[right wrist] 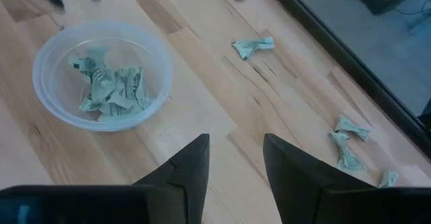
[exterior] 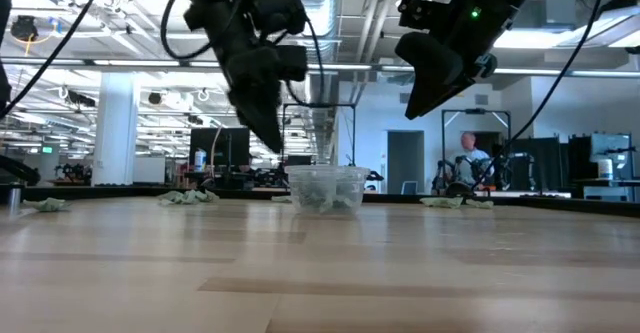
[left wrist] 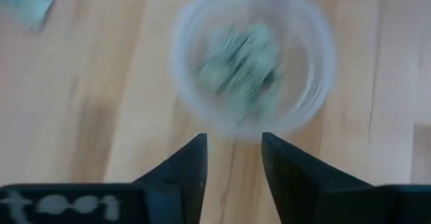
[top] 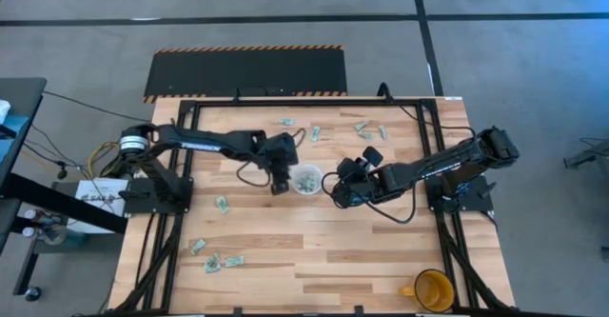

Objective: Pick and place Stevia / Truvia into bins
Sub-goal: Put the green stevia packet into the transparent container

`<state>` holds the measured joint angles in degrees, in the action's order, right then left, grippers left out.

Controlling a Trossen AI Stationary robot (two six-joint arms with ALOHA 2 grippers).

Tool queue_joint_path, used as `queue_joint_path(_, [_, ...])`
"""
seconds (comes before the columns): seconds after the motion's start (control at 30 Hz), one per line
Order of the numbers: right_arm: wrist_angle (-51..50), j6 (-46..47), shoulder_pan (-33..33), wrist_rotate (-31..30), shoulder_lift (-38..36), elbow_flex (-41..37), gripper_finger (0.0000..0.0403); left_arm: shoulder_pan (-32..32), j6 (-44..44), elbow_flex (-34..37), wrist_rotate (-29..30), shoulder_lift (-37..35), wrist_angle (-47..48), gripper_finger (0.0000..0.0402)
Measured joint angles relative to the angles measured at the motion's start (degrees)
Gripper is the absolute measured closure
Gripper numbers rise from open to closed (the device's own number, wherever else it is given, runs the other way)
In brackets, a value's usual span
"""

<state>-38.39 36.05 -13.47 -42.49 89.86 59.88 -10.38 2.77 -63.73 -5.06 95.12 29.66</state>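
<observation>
The high view looks straight down on the whole wooden table (top: 314,250), the low view looks level across it from board height, and each wrist view peers down from close above; all four share the clear plastic cup (top: 306,179) at mid-table.

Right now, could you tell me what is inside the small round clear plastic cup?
The small round clear plastic cup holds a loose heap of crumpled pale green and white paper sachets. Those on top cover any lying underneath, so the count cannot be told.
</observation>
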Motion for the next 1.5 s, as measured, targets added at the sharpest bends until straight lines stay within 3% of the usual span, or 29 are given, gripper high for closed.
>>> queue_joint_path(0.1, [0.0, 0.0, 0.0, 0.1, 0.0, 0.0, 0.027, -1.3, 2.6, -0.1, 4.0, -3.5, 7.9, 0.0259])
queue_joint_path(0.27, [0.0, 0.0, 0.0, 0.2, 0.0, 0.0, 0.0269, -4.5, 13.3, 3.2, 21.5, -9.8, 16.6, 0.0255])
queue_joint_path(0.33, [0.1, 0.0, 0.0, 0.2, 0.0, 0.0, 0.0269, -7.1, 18.7, 5.5, 24.9, -11.8, 18.4, 0.0255])
queue_joint_path(0.57, [0.3, 0.0, 0.0, 0.4, 0.0, 0.0, 0.027, -18.2, 30.8, 15.2, 19.4, -13.9, 14.0, 0.0255])
queue_joint_path(0.7, [0.3, 0.0, 0.0, 0.4, 0.0, 0.0, 0.027, -23.0, 31.6, 18.3, 13.2, -13.6, 8.1, 0.0255])
queue_joint_path(1.0, [-0.8, -0.3, 0.0, 0.7, 0.0, 0.0, 0.0271, -24.6, 38.3, 19.1, 13.0, -13.5, 5.7, 0.0255])
queue_joint_path(1.07, [-0.9, -1.4, 0.0, 0.6, 0.0, 0.0, 0.0269, -24.3, 35.4, 19.1, 12.8, -13.5, 5.7, 0.0255])
queue_joint_path(1.27, [-1.9, -3.5, 0.0, 0.6, 0.0, -0.1, 0.0271, -23.3, 8.9, 18.5, 11.1, -13.5, 5.3, 0.0255])
queue_joint_path(1.33, [-2.2, -3.5, 0.0, 0.6, 0.0, -0.1, 0.0271, -23.4, 6.5, 18.5, 9.7, -13.5, 5.2, 0.0255])
queue_joint_path(1.4, [-2.3, -3.5, 0.0, 0.6, 0.0, -0.1, 0.0271, -23.4, 12.6, 18.5, 9.7, -13.5, 5.7, 0.0255])
queue_joint_path(1.5, [-2.3, -3.5, -0.3, 0.6, 0.0, -0.1, 0.027, -23.8, 35.7, 19.3, 12.7, -13.5, 5.8, 0.0255])
